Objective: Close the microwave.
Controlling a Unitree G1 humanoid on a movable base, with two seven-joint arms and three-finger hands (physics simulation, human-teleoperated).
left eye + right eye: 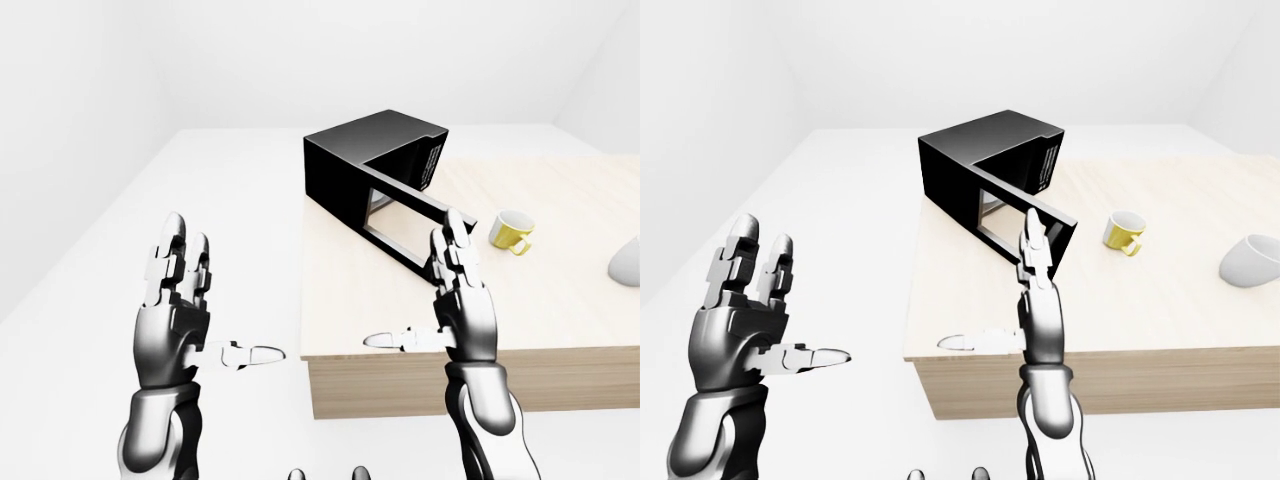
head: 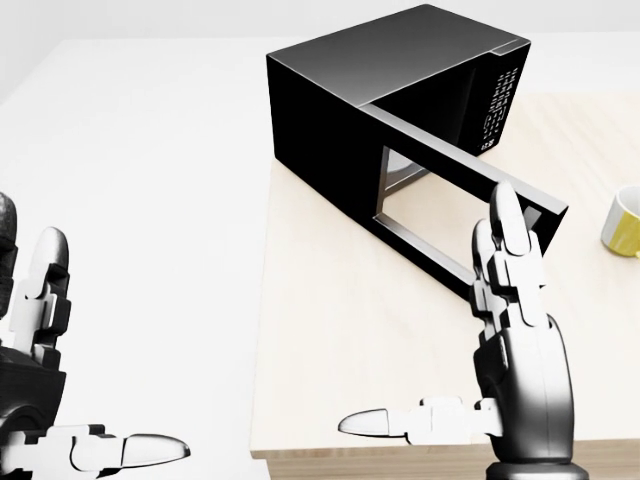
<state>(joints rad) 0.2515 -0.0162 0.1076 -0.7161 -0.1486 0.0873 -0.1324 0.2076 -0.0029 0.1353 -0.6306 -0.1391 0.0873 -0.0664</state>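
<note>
The black microwave (image 2: 380, 90) sits near the left end of the light wooden table (image 2: 320, 330). Its door (image 2: 440, 205) hangs wide open, swung out toward the lower right of the head view, with the window seen at a slant. My right hand (image 2: 455, 335) is open, fingers pointing up and thumb out to the left. Its fingertips (image 2: 505, 220) overlap the door's free end in the picture; I cannot tell whether they touch. My left hand (image 2: 100, 355) is open too, held over the white floor left of the table.
A yellow mug (image 1: 511, 232) stands on the table right of the door. A white bowl (image 1: 1250, 262) lies further right. The table's left edge (image 2: 268, 300) drops to white floor (image 2: 130, 150), and its near edge runs just under my right thumb.
</note>
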